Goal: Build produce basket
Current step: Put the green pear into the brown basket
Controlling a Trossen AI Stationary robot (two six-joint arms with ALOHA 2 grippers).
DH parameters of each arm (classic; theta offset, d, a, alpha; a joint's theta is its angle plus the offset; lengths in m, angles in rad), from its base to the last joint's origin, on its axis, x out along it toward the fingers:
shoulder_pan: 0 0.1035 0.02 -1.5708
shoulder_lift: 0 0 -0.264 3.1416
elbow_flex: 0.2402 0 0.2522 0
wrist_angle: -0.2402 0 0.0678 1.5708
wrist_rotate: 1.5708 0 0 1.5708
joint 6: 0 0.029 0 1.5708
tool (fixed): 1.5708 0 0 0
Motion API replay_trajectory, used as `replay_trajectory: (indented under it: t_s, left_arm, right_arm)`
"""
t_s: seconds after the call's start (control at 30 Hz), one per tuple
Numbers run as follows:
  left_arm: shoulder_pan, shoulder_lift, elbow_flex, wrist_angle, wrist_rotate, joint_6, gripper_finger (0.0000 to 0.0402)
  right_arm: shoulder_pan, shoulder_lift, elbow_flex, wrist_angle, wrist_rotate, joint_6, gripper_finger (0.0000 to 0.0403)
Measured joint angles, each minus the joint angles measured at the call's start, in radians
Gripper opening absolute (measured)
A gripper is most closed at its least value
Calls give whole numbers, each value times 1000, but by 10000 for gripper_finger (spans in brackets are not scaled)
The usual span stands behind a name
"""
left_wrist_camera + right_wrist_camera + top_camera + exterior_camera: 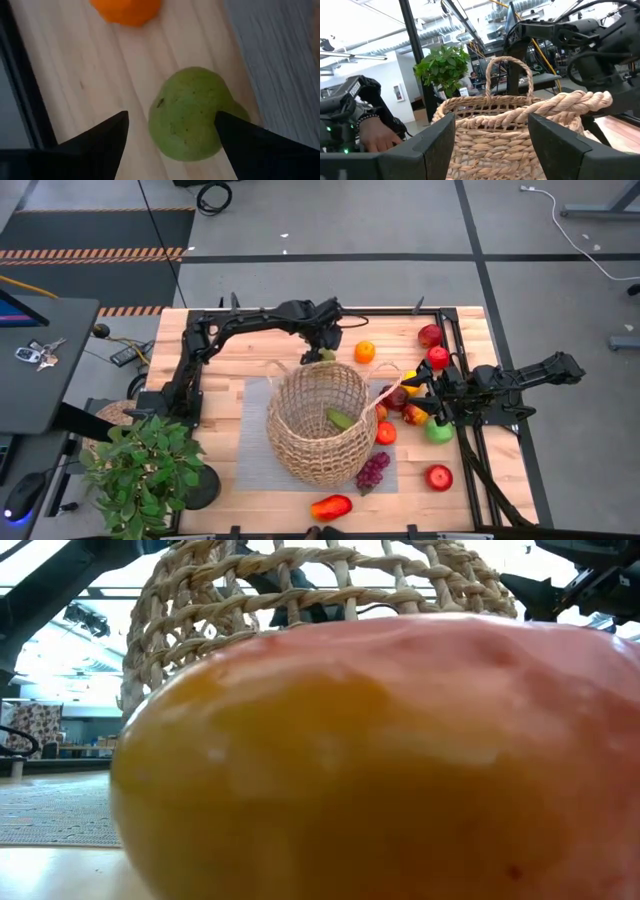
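Fruit first: my left end effector (170,132) hangs spread around the rough green toy avocado-like piece (192,112), just behind the round tan wicker basket (318,420). It looks light, rigid, rounded; I'd pinch its widest middle.

My right end effector (490,142), partly open, faces the basket's rim.

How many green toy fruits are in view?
3: a green piece inside the basket; a green fruit on the wood between the left gripper's open fingers; a green apple among red fruits, right. The basket may hide more.
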Motion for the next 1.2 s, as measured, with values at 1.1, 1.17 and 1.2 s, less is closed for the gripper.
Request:
replay_trajectory:
  t_s: [1.1,1.17,1.2]
  left_arm:
    - [49,59,1,-50,145,-135,243]
    - [49,59,1,-52,146,-132,238]
    - [48,59,1,-52,145,-132,238]
  right_arm:
    - [0,18,0,14,1,0,255]
    - [0,18,0,14,1,0,254]
    - [0,18,0,14,1,0,255]
